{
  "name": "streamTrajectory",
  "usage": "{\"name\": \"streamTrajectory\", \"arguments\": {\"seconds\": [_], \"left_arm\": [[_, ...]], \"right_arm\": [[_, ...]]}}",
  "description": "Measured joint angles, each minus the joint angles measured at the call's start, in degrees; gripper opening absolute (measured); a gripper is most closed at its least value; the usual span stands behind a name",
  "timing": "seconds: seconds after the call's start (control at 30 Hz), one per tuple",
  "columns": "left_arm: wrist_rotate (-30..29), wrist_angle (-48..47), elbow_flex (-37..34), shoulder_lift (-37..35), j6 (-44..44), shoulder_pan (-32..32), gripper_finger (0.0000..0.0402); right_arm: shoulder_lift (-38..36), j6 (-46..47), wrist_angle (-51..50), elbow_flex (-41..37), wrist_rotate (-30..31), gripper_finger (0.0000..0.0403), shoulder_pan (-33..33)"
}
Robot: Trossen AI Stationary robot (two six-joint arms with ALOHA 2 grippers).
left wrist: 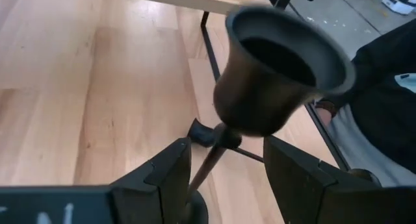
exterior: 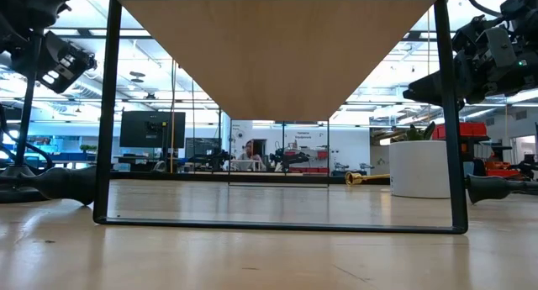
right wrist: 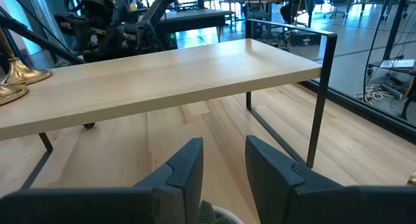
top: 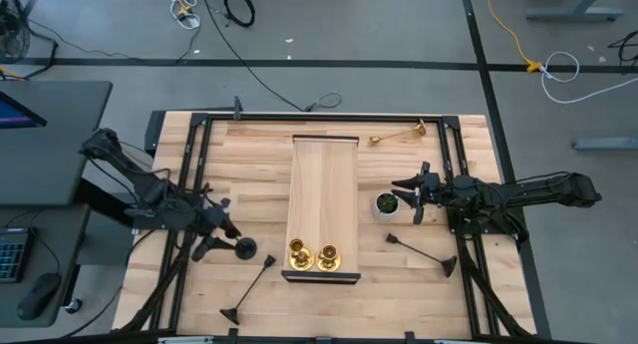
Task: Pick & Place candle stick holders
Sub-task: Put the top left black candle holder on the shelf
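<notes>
A matte black candle stick holder [left wrist: 273, 81] stands tilted in front of my left gripper [left wrist: 227, 145], flared cup [top: 244, 247] up and thin stem between the wide-open fingers. My left gripper [top: 217, 239] is at the table's left, near the shelf's near end. Two brass holders [top: 299, 252] [top: 328, 254] stand upright on the raised wooden shelf [top: 324, 179]. Two more black holders [top: 249, 289] [top: 421, 252] and a brass one [top: 399, 136] lie on their sides on the table. My right gripper [top: 409, 197] is open and empty. My left gripper has the black holder's stem [left wrist: 209, 164] between its two fingers, which are far wider apart than the stem. The stem runs along the fingers and passes close by one finger [left wrist: 177, 175]. The gripper hides its lower end, so I cannot tell whether it touches.
A small white pot with a green plant [top: 386, 202] stands right under my right gripper's fingers [right wrist: 188, 165]. The shelf's black metal frame [exterior: 109, 113] stands on the table's middle. A black frame rail [top: 329, 118] runs round the table top. People and desks show in the room behind.
</notes>
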Motion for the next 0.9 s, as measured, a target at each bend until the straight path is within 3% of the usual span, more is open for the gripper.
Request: {"name": "streamTrajectory", "arguments": {"seconds": [0.4, 0.6, 0.8, 0.9], "left_arm": [[-1.9, 9.48, -6.85, 0.04, 0.51, 0.03, 0.0172], [-2.21, 11.03, -7.93, 0.01, 1.5, 0.03, 0.0113], [-4.41, 11.36, -7.91, 0.02, 3.03, 0.05, 0.0024], [-7.24, 11.4, -7.89, 0.0, 1.97, -0.03, 0.0015]], "right_arm": [[0.0, 0.0, 0.0, 0.0, 0.0, 0.0114, 0.0], [0.01, 0.0, 0.0, 0.0, 0.0, 0.0114, -0.01], [0.0, 0.0, 0.0, -0.01, 0.0, 0.0114, -0.01], [0.0, 0.0, 0.0, 0.0, 0.0, 0.0114, -0.01]]}}
